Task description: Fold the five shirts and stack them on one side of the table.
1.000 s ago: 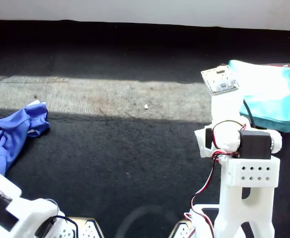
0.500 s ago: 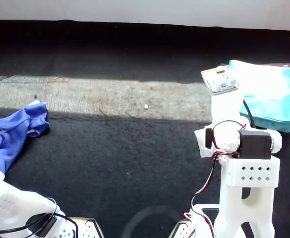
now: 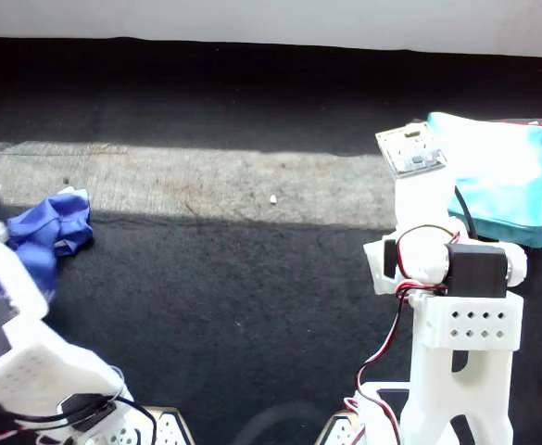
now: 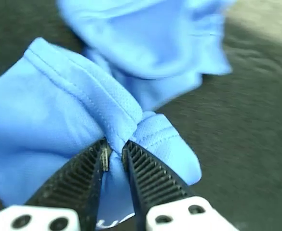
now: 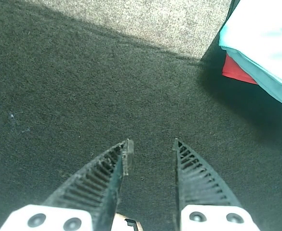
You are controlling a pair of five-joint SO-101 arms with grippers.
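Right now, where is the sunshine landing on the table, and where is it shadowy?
High view: a bright band crosses the table, and glare whitens the folded turquoise shirt. Right wrist view: the lit patch lies beyond the right gripper, with dark shadow beside that shirt. Left wrist view: the blue shirt is brightly, evenly lit.

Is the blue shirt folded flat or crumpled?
Crumpled: the blue shirt lies bunched in irregular wrinkles, one edge pinched by the left pincer.

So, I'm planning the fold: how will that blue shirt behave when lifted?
Likely floppy: the blue shirt bunches softly between the fingers of the left gripper. Probably light: the fabric looks thin. Its loose end would likely drape and drag.
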